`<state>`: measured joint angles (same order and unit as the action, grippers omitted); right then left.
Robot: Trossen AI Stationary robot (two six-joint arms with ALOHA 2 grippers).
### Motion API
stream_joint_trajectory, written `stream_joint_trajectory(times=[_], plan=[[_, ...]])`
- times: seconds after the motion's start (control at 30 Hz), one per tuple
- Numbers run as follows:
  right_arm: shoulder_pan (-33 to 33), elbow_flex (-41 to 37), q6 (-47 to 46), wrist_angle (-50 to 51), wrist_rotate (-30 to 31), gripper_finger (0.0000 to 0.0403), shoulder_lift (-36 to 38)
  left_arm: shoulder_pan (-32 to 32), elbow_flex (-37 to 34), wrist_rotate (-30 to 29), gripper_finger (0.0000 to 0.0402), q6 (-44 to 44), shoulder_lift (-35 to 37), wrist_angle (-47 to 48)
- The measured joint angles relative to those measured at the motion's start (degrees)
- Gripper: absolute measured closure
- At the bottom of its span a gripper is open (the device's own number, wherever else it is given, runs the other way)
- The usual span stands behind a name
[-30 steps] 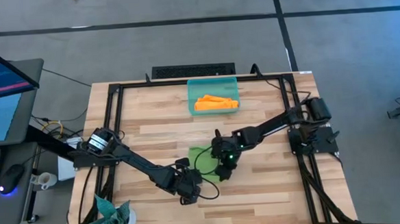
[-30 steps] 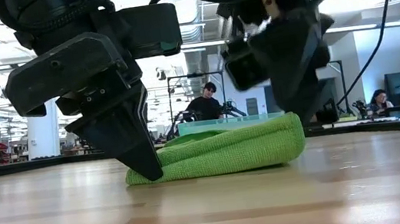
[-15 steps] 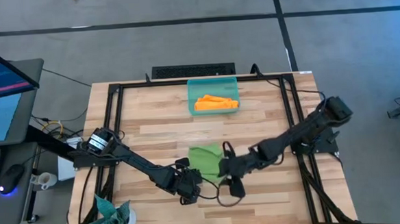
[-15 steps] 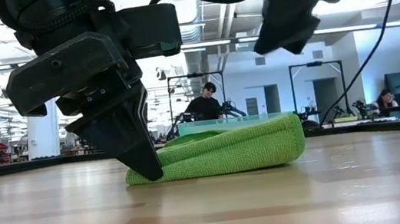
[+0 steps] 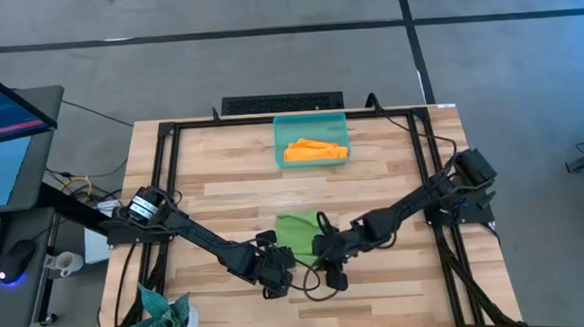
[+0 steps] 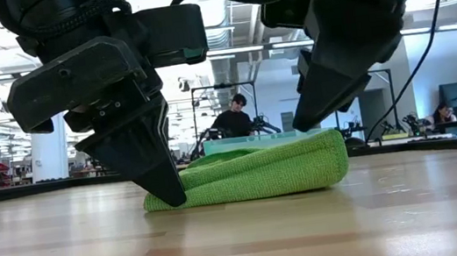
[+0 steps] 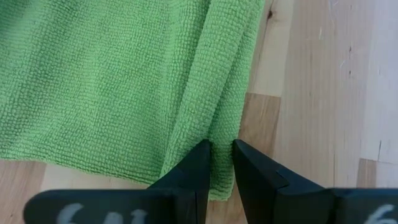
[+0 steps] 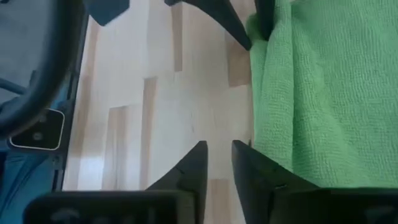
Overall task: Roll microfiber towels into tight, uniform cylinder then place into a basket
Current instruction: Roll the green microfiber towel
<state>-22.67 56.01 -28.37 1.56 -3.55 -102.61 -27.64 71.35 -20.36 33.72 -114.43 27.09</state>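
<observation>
We looked across a pale butcher-block wooden table framed by black rails, with an open workshop behind it where a person sat at a bench. In the overhead view, the small translucent teal plastic basket sat toward twelve o'clock on the table, and the bright orange microfiber towel lay crumpled inside it. The lime green microfiber towel lay folded flat on the boards near the table's middle, toward six o'clock from the basket and well apart from it.

The left gripper sat at the green towel's seven o'clock corner, its two dark fingers drawn close with only a narrow slit between them, pinching a raised fold at the cloth's edge. In the level view its tip pressed down at the towel's near end.

The right gripper was at the towel's four o'clock side, tip just beside the cloth's edge. Its fingers stood close together over bare wood, and we saw nothing held between them.
</observation>
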Motion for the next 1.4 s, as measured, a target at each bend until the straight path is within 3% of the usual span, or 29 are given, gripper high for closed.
stream_joint_trajectory(times=[0.27, 0.63, 1.4], plan=[[0.74, 0.0, -2.09, 0.09, -3.91, 0.0348, 0.0, 0.0, 0.0, 0.0, 0.0336, 0.0, -0.02, -0.02], [1.0, -0.23, -3.16, 1.12, -3.48, 0.0396, -1.97, 0.0, 0.0, 0.0, 0.0336, 0.0, -0.04, -0.24], [4.88, -0.02, -6.77, -0.3, 0.06, 0.0385, -3.04, 0.0, 0.0, 0.63, 0.0336, -0.03, -0.09, -0.79]])
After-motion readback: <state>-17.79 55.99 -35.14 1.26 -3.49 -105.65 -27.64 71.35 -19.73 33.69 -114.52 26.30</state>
